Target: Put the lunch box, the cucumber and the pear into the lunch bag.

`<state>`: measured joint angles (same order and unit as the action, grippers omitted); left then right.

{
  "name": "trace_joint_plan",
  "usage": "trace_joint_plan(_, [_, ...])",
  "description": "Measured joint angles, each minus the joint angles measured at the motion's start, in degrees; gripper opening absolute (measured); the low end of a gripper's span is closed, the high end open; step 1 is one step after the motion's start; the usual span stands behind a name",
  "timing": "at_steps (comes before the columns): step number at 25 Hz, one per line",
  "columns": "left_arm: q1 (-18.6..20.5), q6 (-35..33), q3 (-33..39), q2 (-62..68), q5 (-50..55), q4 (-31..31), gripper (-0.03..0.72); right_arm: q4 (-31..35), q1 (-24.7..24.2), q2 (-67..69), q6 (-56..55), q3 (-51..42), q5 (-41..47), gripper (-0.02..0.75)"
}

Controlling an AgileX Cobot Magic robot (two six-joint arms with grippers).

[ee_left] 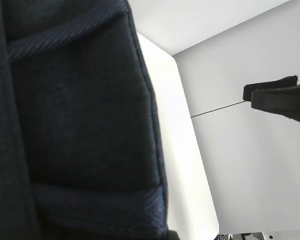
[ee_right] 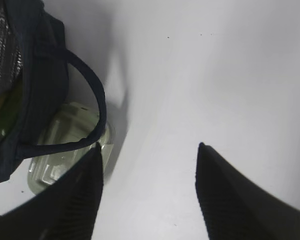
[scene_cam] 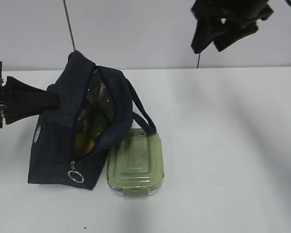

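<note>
The navy lunch bag lies on the left of the white table, its zipper open. Inside the opening I see the dark green cucumber and a yellowish bit of the pear. The sage-green lunch box rests on the table against the bag's right side, under the loop handle. My left gripper pinches the bag's left side; the left wrist view shows bag fabric in its left half. My right gripper is open and empty, high above the table, right of the lunch box in the right wrist view.
The bag's metal ring pull hangs at its front corner and a white round logo sits on its left face. A thin dark cable runs down the back wall. Bare table lies to the right of the box.
</note>
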<state>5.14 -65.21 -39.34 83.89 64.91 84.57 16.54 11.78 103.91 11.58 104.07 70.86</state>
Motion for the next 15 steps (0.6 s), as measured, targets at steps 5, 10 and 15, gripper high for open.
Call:
trace_joint_plan(5, [0.0,0.0,0.0,0.0,0.0,0.06,-0.015,16.28,-10.73,-0.12,8.51,-5.17,0.0,0.458])
trace_joint_plan(10, [0.0,0.0,0.0,0.0,0.0,0.06,-0.015,30.19,-12.63,-0.12,20.84,-17.29,-0.73,0.458])
trace_joint_plan(15, [0.0,0.0,0.0,0.0,0.0,0.12,-0.015,43.59,-12.63,-0.12,33.58,-32.08,-1.44,0.458])
